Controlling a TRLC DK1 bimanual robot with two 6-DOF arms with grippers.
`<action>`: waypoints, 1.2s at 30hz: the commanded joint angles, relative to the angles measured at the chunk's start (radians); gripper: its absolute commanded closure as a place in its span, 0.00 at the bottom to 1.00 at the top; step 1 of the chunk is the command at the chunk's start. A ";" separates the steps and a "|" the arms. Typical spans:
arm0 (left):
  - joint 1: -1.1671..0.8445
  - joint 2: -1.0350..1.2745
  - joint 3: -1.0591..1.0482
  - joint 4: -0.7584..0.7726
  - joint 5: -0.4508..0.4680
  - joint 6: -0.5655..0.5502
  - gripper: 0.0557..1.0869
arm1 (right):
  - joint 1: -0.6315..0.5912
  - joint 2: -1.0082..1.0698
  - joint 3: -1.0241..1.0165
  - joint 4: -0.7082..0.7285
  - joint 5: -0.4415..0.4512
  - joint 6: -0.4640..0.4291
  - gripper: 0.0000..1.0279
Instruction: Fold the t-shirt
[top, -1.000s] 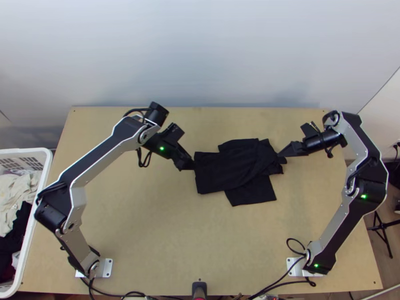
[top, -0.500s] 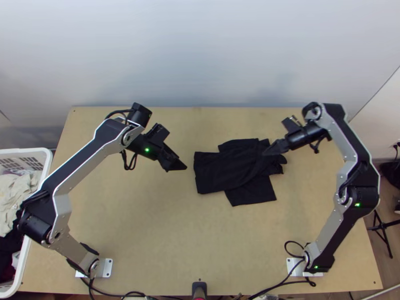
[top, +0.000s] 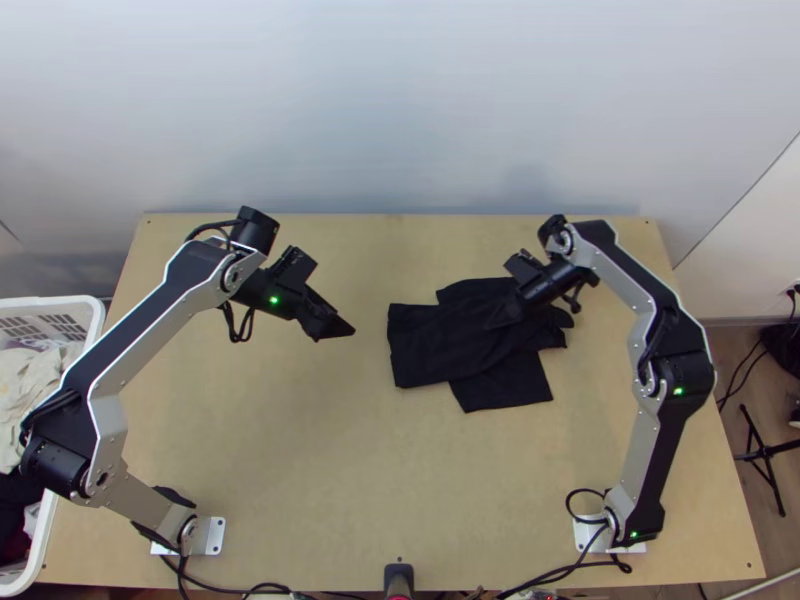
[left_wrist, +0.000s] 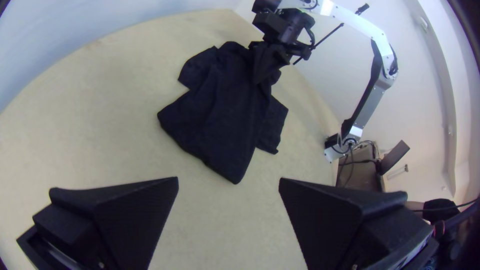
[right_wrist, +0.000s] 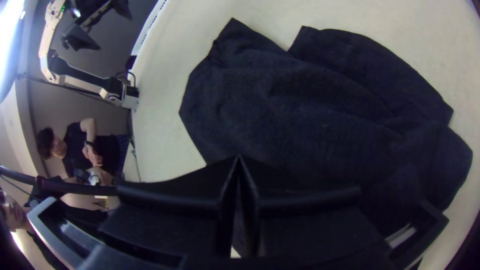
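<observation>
Right of the table's middle: black t-shirt (top: 455, 345), partly folded, its layers lying across one another; one broad panel runs to the left, one part juts out on the far side and another on the near side; the upper surface shows soft creases.
Left gripper (top: 338, 328): left of the t-shirt and apart from it, above bare wood; open, its two flat black fingers (left_wrist: 135, 215) set wide apart, with no cloth between them.
Right gripper (top: 494, 322): over the t-shirt, pointing left and toward the near side; closed, its fingertips together. Whether it touches the cloth cannot be told.
Table (top: 300, 450): light wood, bare around the t-shirt.
Left arm's base (top: 212, 535): on a pale metal plate near the table's near left corner.
Right arm's base (top: 588, 535): on a similar plate, at the near edge toward the right.
Basket (top: 84, 375): white, beyond the table's left edge, holding pale clothes (top: 30, 385) and dark clothes (top: 15, 500).
Wall (top: 400, 110): pale, behind the table's far edge.
</observation>
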 joint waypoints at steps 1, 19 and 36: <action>0.035 -0.022 -0.020 0.000 -0.005 0.001 0.05 | 0.065 0.065 -0.011 0.126 0.142 0.045 0.97; 0.084 -0.015 -0.020 -0.006 -0.005 0.000 0.05 | -0.084 0.118 0.006 0.448 0.556 0.196 0.97; 0.083 0.057 0.056 -0.032 -0.005 0.000 0.05 | -0.469 0.374 0.446 0.294 0.623 0.397 0.97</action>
